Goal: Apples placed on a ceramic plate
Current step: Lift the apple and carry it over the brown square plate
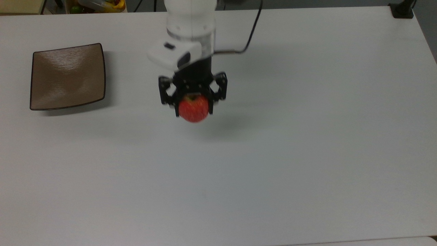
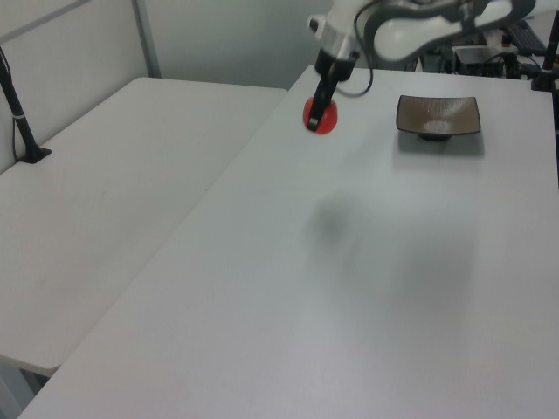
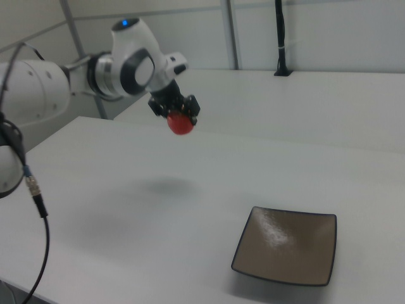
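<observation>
A small red apple [image 1: 194,108] with a yellowish stem patch hangs well above the white table, held between the black fingers of my gripper [image 1: 193,102], which is shut on it. The apple [image 2: 320,116] casts a shadow on the table far below it in the left view, and the apple [image 3: 181,124] is likewise airborne in the right view. The square brown ceramic plate [image 1: 67,76] lies empty at the top view's left, apart from my gripper. The plate [image 2: 438,115] sits at the far right in the left view and the plate [image 3: 286,244] near the front in the right view.
The white table [image 1: 273,153] stretches wide around the arm. A second white table [image 2: 105,201] stands alongside at the left view's left. A black post base [image 1: 402,10] sits at the top view's far right corner, and a bin of coloured items [image 1: 97,5] lies beyond the back edge.
</observation>
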You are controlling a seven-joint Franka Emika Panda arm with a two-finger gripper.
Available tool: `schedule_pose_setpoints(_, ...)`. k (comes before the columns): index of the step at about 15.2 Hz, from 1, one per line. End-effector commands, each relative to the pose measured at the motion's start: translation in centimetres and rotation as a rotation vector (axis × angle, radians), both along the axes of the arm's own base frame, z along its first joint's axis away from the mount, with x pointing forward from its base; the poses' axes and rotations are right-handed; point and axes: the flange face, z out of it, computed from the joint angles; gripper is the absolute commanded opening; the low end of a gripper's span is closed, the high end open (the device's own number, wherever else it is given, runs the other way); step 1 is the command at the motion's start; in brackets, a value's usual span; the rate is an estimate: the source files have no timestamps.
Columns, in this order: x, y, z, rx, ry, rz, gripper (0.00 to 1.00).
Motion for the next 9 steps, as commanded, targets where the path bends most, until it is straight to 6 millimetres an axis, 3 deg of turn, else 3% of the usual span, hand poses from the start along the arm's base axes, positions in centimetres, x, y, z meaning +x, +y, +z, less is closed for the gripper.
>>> schedule_pose_setpoints(1, -4.2, -2.8, 5.9, 0.046, 0.045, -0.046, 0.51)
schedule_pose_setpoints(4, -7.9, -5.8, 9.9, 0.067, 0.085, 0.040, 0.52)
schedule_pose_setpoints(9, -11.8, -10.0, 11.7, 0.090, 0.112, 0.086, 0.52)
